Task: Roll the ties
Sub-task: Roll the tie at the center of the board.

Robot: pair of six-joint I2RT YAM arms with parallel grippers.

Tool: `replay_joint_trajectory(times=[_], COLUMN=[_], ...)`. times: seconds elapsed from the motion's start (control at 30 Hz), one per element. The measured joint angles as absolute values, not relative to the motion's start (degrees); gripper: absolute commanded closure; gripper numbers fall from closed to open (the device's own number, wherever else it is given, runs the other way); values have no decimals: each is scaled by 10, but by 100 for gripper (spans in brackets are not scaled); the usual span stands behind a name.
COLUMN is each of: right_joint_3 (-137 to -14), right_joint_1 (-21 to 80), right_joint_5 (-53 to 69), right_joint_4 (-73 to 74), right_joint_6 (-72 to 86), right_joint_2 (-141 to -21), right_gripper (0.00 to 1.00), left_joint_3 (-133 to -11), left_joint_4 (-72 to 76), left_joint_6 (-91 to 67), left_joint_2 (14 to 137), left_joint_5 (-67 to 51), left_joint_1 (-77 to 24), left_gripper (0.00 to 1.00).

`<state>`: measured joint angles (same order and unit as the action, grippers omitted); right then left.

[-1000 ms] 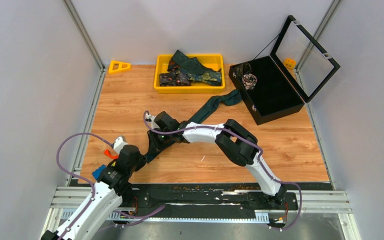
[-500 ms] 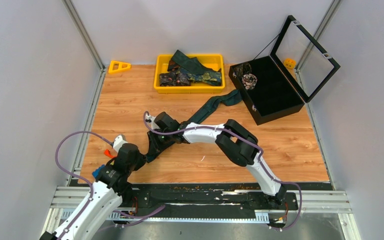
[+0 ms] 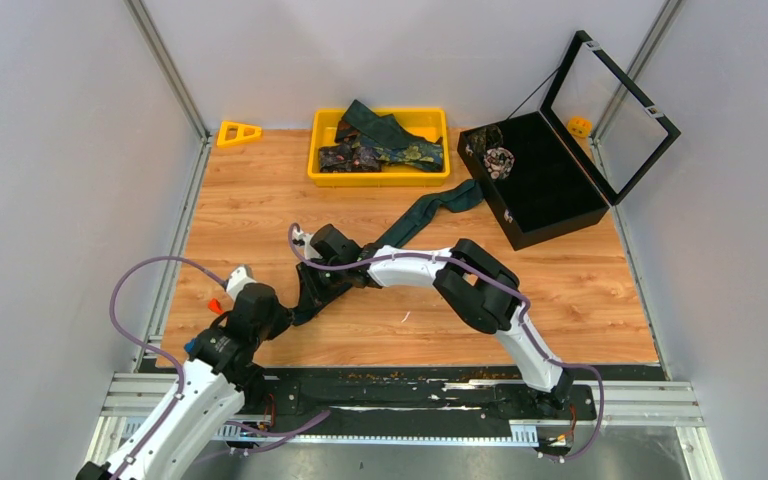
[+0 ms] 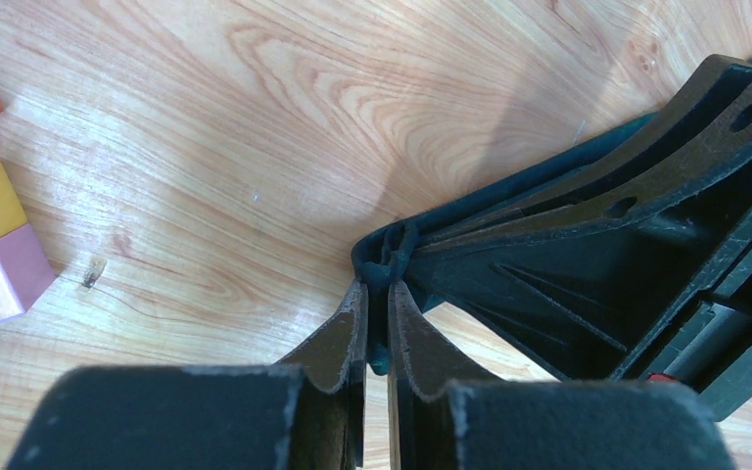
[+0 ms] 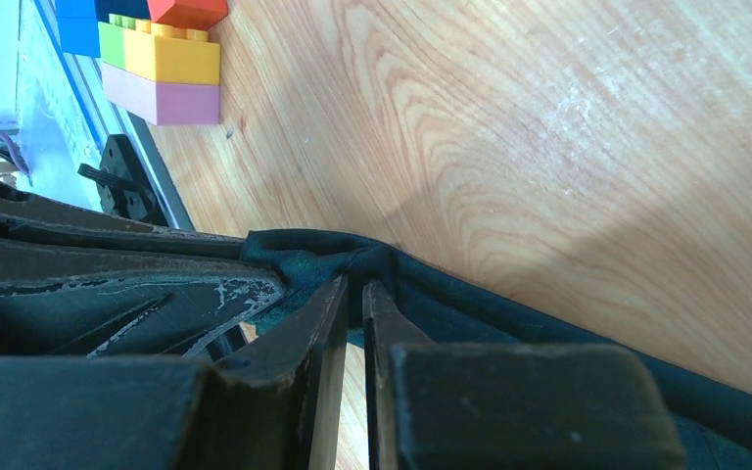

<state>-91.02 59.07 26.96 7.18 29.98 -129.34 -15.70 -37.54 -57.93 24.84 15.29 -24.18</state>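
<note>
Wood-grain bench [image 3: 580, 290] fills the cell between grey walls, with a yellow tray [image 3: 380, 178] at its far edge holding a heap of patterned ties [image 3: 380, 148]. One plain dark teal tie [image 3: 430, 208] lies outside the tray, on the bench on the tray's near side. It runs from below the tray's right corner diagonally toward the near left. Both arms meet at the end of it farthest from the tray. The left claw [image 4: 377, 294] is pressed together on a small fold of the teal cloth. The right claw [image 5: 354, 289] pinches the same end just beside it, with only fabric between its fingers.

This looks like the start of the roll, with the first turn being formed. To do it well, the two claws should turn together toward the tray. The fold needs to be held tight and square to the tie's length so the coil does not cone, and the rest of the tie should lie flat. Too much tug would likely drag the free length askew, and a loose pinch could let the core spring open.
</note>
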Motion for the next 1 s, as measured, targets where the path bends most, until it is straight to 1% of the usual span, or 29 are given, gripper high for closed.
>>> replay_joint_trajectory(times=[1.0], right_joint_3=[-910], right_joint_1=[606], right_joint_5=[270], right_joint_4=[77], right_joint_6=[314], right_joint_2=[-1293], right_gripper=[87], left_joint_3=[-221], left_joint_4=[-375], left_joint_6=[-497], left_joint_2=[349], left_joint_5=[126], left_joint_1=[-242], left_gripper=[100])
